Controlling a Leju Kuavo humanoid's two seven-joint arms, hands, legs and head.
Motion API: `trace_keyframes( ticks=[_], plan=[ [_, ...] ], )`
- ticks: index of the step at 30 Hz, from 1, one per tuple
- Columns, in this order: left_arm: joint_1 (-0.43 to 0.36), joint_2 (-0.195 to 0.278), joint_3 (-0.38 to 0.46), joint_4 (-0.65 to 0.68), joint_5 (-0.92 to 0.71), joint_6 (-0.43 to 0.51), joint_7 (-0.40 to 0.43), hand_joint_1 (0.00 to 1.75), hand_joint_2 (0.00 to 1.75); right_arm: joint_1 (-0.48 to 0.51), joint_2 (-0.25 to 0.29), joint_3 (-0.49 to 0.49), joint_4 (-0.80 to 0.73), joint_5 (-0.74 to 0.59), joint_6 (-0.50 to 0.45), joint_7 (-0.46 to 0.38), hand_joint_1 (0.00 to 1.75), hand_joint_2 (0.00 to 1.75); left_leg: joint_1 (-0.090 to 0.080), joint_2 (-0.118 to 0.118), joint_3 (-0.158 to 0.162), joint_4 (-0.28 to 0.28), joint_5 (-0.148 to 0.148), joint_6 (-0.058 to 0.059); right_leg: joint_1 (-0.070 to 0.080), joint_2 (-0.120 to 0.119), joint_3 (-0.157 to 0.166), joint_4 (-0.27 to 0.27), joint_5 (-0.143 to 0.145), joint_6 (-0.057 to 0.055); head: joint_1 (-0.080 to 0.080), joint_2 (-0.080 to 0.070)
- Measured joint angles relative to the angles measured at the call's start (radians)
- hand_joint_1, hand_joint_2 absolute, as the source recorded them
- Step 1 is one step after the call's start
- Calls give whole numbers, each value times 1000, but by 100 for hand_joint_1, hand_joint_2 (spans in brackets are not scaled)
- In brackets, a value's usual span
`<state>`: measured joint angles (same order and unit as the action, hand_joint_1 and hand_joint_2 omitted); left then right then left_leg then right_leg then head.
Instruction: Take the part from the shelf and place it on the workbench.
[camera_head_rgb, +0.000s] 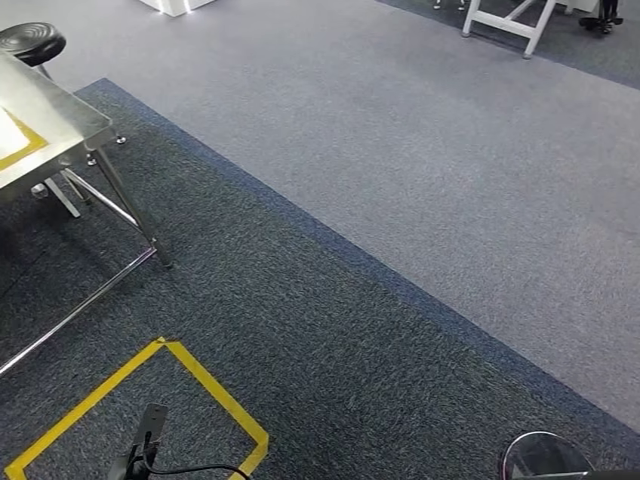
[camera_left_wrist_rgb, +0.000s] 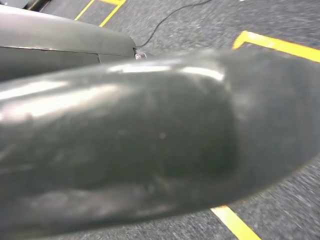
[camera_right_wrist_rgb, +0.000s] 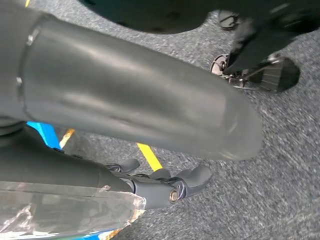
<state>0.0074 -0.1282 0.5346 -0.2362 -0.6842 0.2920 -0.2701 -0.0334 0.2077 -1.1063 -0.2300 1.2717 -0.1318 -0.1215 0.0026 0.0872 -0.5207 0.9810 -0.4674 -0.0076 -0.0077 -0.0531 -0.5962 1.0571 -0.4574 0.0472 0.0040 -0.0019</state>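
bench (camera_head_rgb: 53, 125) far left, near left arm | no part or shelf seen | right robot hand (camera_right_wrist_rgb: 166, 182) fingers straight, holding nothing | left: cannot tell

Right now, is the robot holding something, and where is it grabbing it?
I can't tell. The fingers of the right hand lie stretched out beside a crinkly silver thing, but no grip shows.

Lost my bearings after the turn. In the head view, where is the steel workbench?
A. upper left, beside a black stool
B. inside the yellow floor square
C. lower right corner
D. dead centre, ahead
A: the workbench juts in at the upper left, the black stool just behind it; the yellow tape square lies on the carpet nearer the robot.
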Motion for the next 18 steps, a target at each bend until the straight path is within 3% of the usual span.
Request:
trace_keyframes(
  ticks=[1, 2, 4, 6, 8, 9, 10, 11, 13, 15, 17, 18],
  plan=[
    [0, 0, 0, 0, -2, 0, 0, 0, 0, -2, 0, 0, 0, 0, 0, -2, 0, 0, -3, 8, 3, 1, -3, -5, 2, -10, 14, -25, 5, -5, -2, 0],
    [-1, 0, 0, 0, -4, 0, -1, 0, 0, -3, 1, 0, 0, 0, 0, -4, 0, 0, -5, 16, 5, 1, -4, -10, 4, -5, 14, -29, 4, -12, -4, 0],
    [-5, 0, 0, 0, -8, -1, -1, 0, 0, 0, 1, 0, 0, 1, 0, -5, 0, 0, -2, 23, 7, 2, -8, -19, 4, 19, 10, -29, 8, -26, -7, 0],
    [-6, -1, -1, 1, -11, -1, -2, 0, 0, 1, 1, -1, 0, 1, 0, -4, 0, 0, 2, -13, -10, 46, -43, -28, 1, 41, 8, -32, 13, -38, -9, 0],
    [-3, -2, -1, 1, -12, -1, -2, 0, 0, -2, 1, -1, 0, 1, -1, -4, 0, 0, 4, -61, -66, 168, -107, -31, -1, 65, 5, -32, 16, -46, -13, 0],
    [-1, -2, -1, 1, -13, -1, -2, 0, 0, -3, 1, -1, 0, 1, -1, -4, 0, 0, 4, -72, -100, 235, -133, -31, -1, 78, 3, -32, 17, -49, -14, 0],
    [0, -2, 0, 2, -13, -1, -2, 0, 0, -2, 1, -1, 0, 1, -1, -4, 0, 0, 4, -78, -124, 278, -141, -30, -1, 93, 3, -32, 17, -49, -14, 0],
    [1, -2, 0, 2, -13, -1, -2, 0, 0, -1, 1, -2, 0, 1, -1, -4, 0, 0, 4, -81, -133, 286, -129, -29, -1, 107, 3, -32, 18, -49, -14, 0],
    [0, -2, 0, 2, -13, -1, -2, 0, 0, 1, 1, -3, 0, 1, -1, -4, 0, 0, 6, -96, -100, 197, -59, -26, -2, 137, 3, -32, 20, -45, -15, 0],
    [0, -2, 0, 2, -13, -1, -2, 0, 0, 0, 1, -3, 0, 1, -1, -4, 0, 0, 13, -147, -47, 71, -4, -24, -1, 163, 0, -29, 22, -38, -15, 0],
    [-1, -2, 0, 2, -13, -2, -2, 0, 0, -1, 1, -3, 0, 1, -1, -4, 0, 0, 16, -179, -26, 17, 4, -21, -2, 185, -9, -29, 27, -26, -15, 0],
    [-2, -3, 0, 2, -13, -2, -2, 0, 0, 1, 1, -3, 0, 1, -1, -4, 0, 0, 15, -171, -25, 12, 4, -16, -4, 197, -17, -32, 30, -18, -14, 0]
  ],
)
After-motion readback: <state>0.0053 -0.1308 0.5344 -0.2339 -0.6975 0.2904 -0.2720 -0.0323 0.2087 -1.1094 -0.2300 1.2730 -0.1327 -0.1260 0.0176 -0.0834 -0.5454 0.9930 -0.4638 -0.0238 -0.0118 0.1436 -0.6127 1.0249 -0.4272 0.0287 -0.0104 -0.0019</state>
